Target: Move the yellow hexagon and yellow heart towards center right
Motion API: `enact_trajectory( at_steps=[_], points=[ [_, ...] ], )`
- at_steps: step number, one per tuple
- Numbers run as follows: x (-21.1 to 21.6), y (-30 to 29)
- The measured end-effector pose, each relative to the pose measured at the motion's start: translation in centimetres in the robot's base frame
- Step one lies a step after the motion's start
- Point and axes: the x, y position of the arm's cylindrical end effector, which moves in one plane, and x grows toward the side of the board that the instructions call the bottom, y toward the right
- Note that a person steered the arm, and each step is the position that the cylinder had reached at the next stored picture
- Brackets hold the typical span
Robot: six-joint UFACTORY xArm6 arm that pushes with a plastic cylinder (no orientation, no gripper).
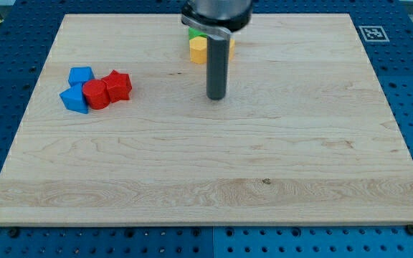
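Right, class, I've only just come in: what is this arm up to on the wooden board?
A robot arm ending in a dark rod is pushing blocks about on a wooden board. My tip rests just below a cluster at the view's top centre: a yellow block, a second yellow block mostly hidden behind the rod, and a green block. My tip touches none of them. Two blue blocks and two red blocks sit together at the view's left.

A yellow hexagon point(198, 49) lies flat at the board's far edge, near centre; just right of it, a second yellow block point(231, 44), shape unclear, shows only a sliver behind the dark rod.
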Motion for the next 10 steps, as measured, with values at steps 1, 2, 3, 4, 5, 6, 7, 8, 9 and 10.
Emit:
enact_trajectory(
  at_steps=[1,2,3,4,5,6,7,8,9,10],
  points=[
    [-3.7,-2.4],
    [-5.0,-3.3],
    [-5.9,-4.9],
    [-7.2,-5.8],
    [-8.3,-5.8],
    [-10.9,-5.7],
    [-10.5,-5.6],
    [-10.4,-3.4],
    [-10.4,0.1],
    [-10.4,3.8]
  ],
)
